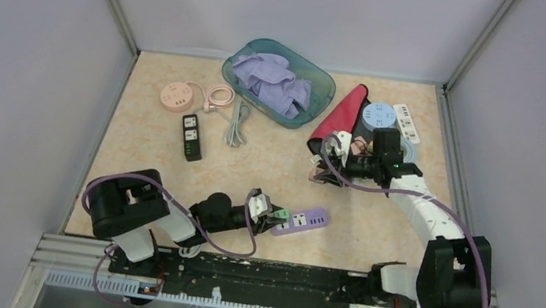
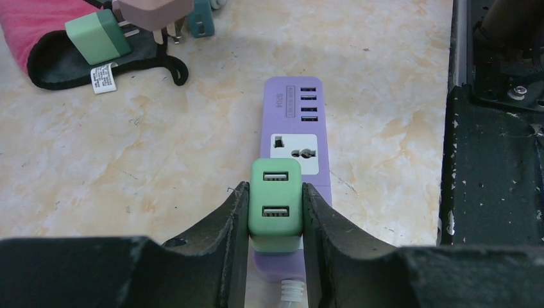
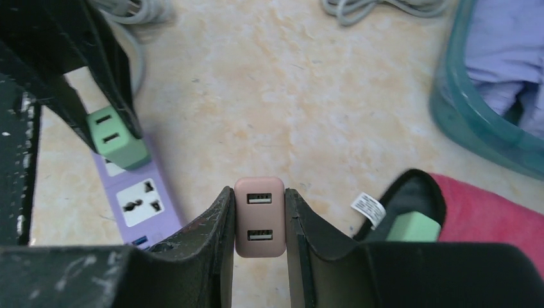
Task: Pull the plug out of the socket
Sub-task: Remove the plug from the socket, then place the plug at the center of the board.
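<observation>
Top view: the left tool [image 1: 275, 215] lies low over the bench [image 1: 144, 137], near its front edge, clamped on the green plug [image 1: 278, 216]. The plug sits on the left end of the purple strip [image 1: 307, 221], which lies flat & slightly angled. Further back are a teal tray [image 1: 324, 77] w/ crumpled lilac cloth [image 1: 271, 82], a red pouch [image 1: 347, 108], a round pink socket [image 1: 176, 97], a black strip [image 1: 191, 137] & a grey cable [image 1: 237, 121].

Left wrist view: the green plug is squarely btw both black fingers [image 2: 231, 224], each flat against one side. It's a rounded matt block w/ two USB slots on its top face. It stands on the strip's cord end, and a white cord [image 2: 290, 292] leaves just below. The strip is smooth plastic w/ rounded corners. Beyond the plug it has one free universal socket & four USB ports. The bench is glossy, beige, marbled.

Right wrist view: the right tool [image 3: 258, 192] is closed on a pink plug [image 3: 259, 218], which has the same rounded shape & two USB slots and is held clear of the bench. Its fingers are scuffed black. At left, the green plug touches the purple strip. At right, the pouch's black-lined mouth holds a pale green block [image 3: 414, 228].
</observation>
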You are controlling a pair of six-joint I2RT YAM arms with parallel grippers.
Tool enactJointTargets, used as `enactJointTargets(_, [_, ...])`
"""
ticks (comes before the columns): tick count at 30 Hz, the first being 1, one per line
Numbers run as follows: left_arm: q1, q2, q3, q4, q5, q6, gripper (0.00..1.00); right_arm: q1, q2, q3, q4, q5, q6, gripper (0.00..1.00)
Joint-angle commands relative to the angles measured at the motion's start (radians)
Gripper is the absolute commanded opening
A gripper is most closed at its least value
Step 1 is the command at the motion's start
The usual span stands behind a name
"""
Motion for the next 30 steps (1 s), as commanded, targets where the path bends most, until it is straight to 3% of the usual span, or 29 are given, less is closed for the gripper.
enactJointTargets(1, [0.003,-0.006,-0.021,-0.115,0.011,-0.034,0.01,-0.049,-0.061,-0.036,0.23,0.096,0.196,0.0])
enactJointTargets(10, [0.003,-0.041,-0.027,-0.124,-0.015,-0.061,0.01,-0.087,-0.082,-0.123,0.483,0.283,0.401,0.0])
enactJointTargets(14, [0.003,-0.046,-0.027,-0.126,-0.025,-0.076,0.01,-0.088,-0.051,-0.179,0.667,0.429,0.611,0.0])
enactJointTargets(23, [0.004,-0.046,-0.027,-0.124,-0.041,-0.104,0.01,-0.088,0.064,-0.179,0.766,0.598,0.857,0.03])
enactJointTargets(25, [0.004,-0.048,-0.027,-0.124,-0.043,-0.108,0.01,-0.089,0.08,-0.175,0.777,0.614,0.901,0.13])
enactJointTargets(30, [0.003,-0.052,-0.028,-0.13,-0.055,-0.123,0.01,-0.087,0.088,-0.155,0.746,0.686,0.884,0.6])
